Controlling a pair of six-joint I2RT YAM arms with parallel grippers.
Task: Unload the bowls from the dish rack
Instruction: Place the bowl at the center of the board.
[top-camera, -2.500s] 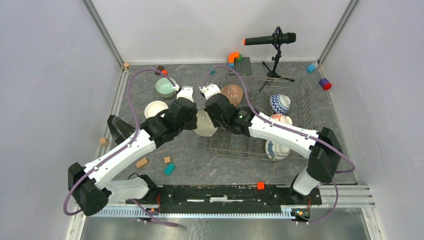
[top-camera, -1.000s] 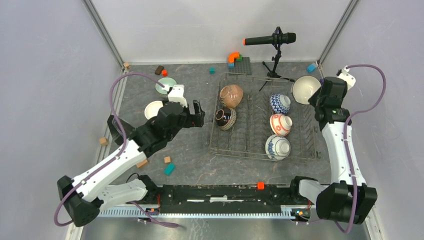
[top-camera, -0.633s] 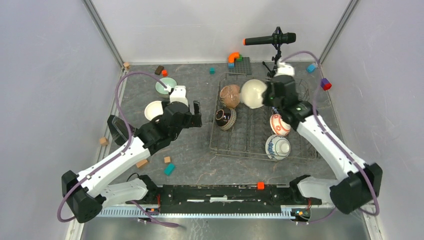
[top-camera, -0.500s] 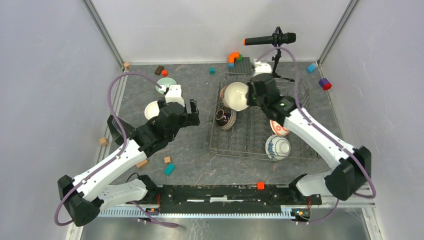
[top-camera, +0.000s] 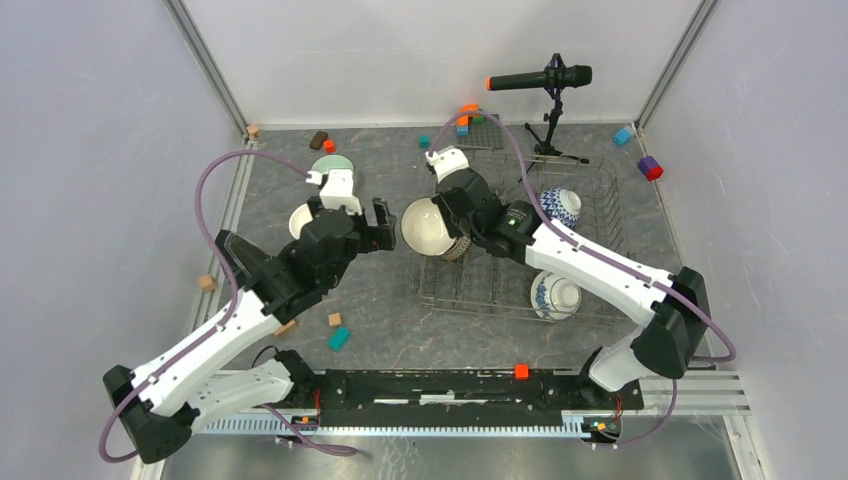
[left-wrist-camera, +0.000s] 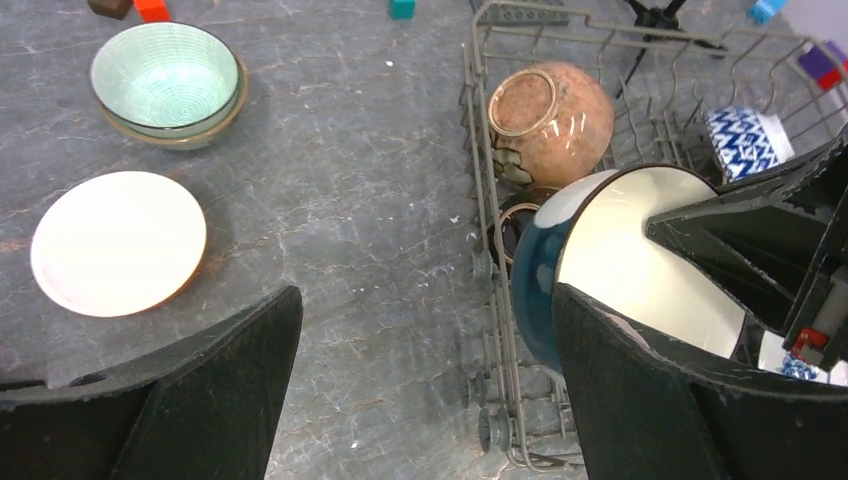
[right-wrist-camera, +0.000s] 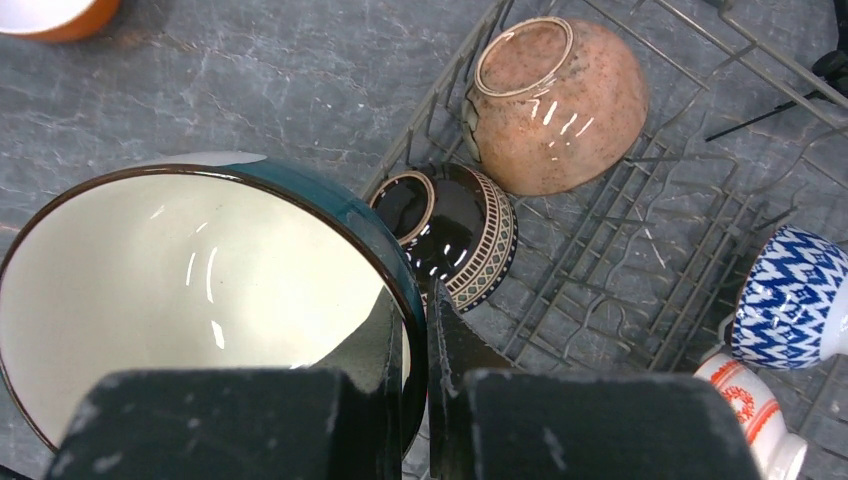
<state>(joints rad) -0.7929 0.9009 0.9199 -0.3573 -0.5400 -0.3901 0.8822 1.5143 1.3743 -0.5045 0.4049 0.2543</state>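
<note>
Swinging leftward from above the far side of the rack half a second ago, the right gripper (right-wrist-camera: 418, 345) now hangs at the left edge of the grey wire dish rack (left-wrist-camera: 478, 205). It is pinched on the rim of a teal ceramic bowl with a cream inside (right-wrist-camera: 190, 290), carried tilted in the air. The left gripper (left-wrist-camera: 420, 375) faces that bowl with its jaws spread wide and empty, so a handover looks likely. Unloaded on the grey stone-patterned table (top-camera: 400, 300) are a pale green ribbed bowl (left-wrist-camera: 165, 75), seemingly nested in another, and an orange bowl with a white inside (left-wrist-camera: 118, 242). Five remain racked: a brown speckled bowl (left-wrist-camera: 560, 125), a dark striped bowl (right-wrist-camera: 455, 225), a blue-white zigzag bowl (top-camera: 560, 205), a red-white patterned bowl (right-wrist-camera: 748, 405) and a blue-patterned white bowl (top-camera: 556, 293). By my reckoning, less than half is done.
</note>
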